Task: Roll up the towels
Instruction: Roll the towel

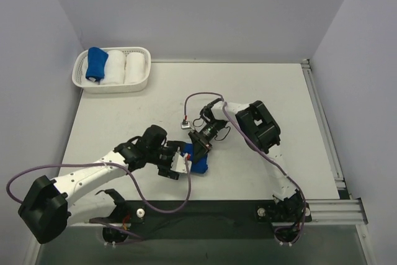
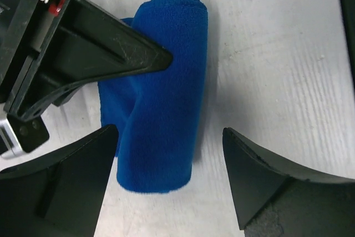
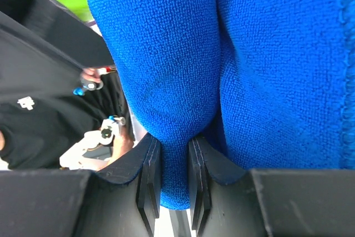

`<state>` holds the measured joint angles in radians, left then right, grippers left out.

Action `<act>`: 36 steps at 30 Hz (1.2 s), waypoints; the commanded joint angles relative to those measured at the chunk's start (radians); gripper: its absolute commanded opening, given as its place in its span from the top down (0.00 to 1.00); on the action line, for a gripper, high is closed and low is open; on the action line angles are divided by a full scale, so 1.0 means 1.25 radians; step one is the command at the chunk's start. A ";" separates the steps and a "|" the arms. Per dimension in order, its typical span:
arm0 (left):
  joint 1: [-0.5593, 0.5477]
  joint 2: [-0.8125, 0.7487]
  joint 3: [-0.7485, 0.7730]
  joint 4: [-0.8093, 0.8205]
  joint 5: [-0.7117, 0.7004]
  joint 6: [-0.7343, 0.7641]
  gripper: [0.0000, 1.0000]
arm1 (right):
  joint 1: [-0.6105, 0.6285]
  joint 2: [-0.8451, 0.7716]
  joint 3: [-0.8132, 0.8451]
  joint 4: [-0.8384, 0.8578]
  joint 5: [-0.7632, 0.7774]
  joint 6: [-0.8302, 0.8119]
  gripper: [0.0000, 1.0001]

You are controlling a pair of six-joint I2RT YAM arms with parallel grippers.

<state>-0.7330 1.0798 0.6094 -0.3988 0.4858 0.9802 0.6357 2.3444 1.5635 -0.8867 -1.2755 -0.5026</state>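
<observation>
Your rolled towel (image 1: 198, 166) lies on the bench (image 1: 260, 91), well apart from the basket (image 1: 111, 89), off to its near right. In your left wrist view the towel's long axis runs straight up the frame, and the left tool (image 2: 169, 137) stands wide, astride its near end. Only your right wrist view shows the right tool (image 3: 175, 148) pinched narrow on a fold of the blue cloth.
</observation>
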 commanded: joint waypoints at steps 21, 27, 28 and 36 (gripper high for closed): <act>-0.033 0.302 0.142 -0.228 0.032 -0.102 0.79 | -0.118 -0.160 0.066 0.022 0.259 0.084 0.45; 0.099 0.486 0.329 -0.417 0.188 -0.047 0.75 | -0.198 -0.400 -0.070 0.147 0.356 0.162 0.45; 0.117 0.547 0.363 -0.440 0.204 -0.039 0.75 | -0.197 -0.460 -0.092 0.159 0.384 0.163 0.45; 0.216 0.839 0.662 -0.627 0.284 -0.026 0.73 | -0.121 -0.724 -0.328 0.253 0.561 0.139 0.46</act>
<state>-0.4946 2.0216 1.3525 -1.0641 0.8505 0.9001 0.4381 1.4952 1.2163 -0.6022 -0.6987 -0.3222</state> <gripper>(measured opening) 0.371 0.546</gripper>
